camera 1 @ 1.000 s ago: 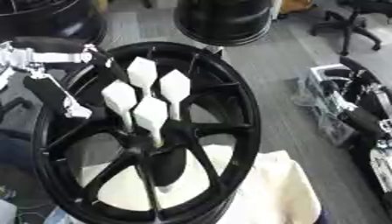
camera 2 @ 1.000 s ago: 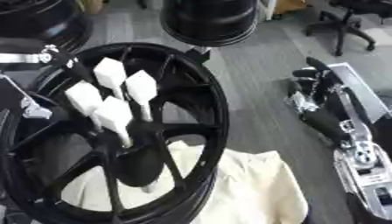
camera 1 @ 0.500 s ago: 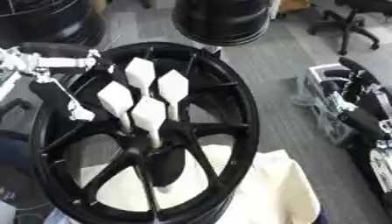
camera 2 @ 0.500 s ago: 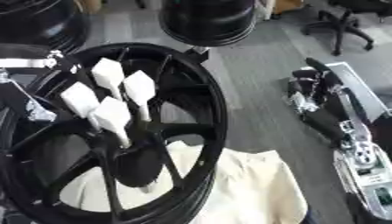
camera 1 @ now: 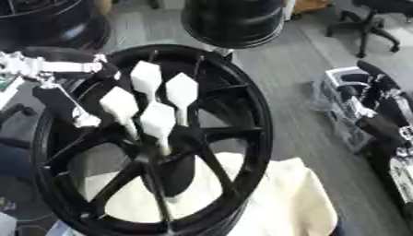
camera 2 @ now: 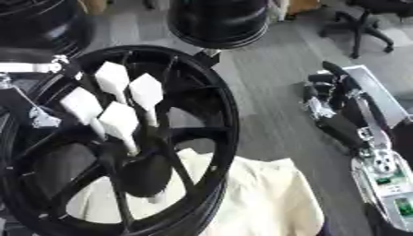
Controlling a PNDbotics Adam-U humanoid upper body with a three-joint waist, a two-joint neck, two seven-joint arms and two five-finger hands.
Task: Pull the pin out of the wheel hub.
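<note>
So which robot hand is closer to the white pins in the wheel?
Left. The left hand sits right beside the white pins at the wheel rim; the right hand hangs well off to the right.

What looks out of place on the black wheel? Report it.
Four white hexagon-headed pins stand bunched in the hub of the black spoked wheel, none pulled yet. A cream cloth lies crumpled under the rim. Nothing looks damaged or spilled.

Even, diffuse overhead light, moderately bright. Both views soft, fine detail smeared throughout. White pins [camera 1: 157,120] nearly blown out, edges bleeding. Black hub [camera 1: 242,115] shows dull sheen along rim; spokes lose detail in shadow. Grey floor [camera 2: 266,101] carries only faint shadows.
</note>
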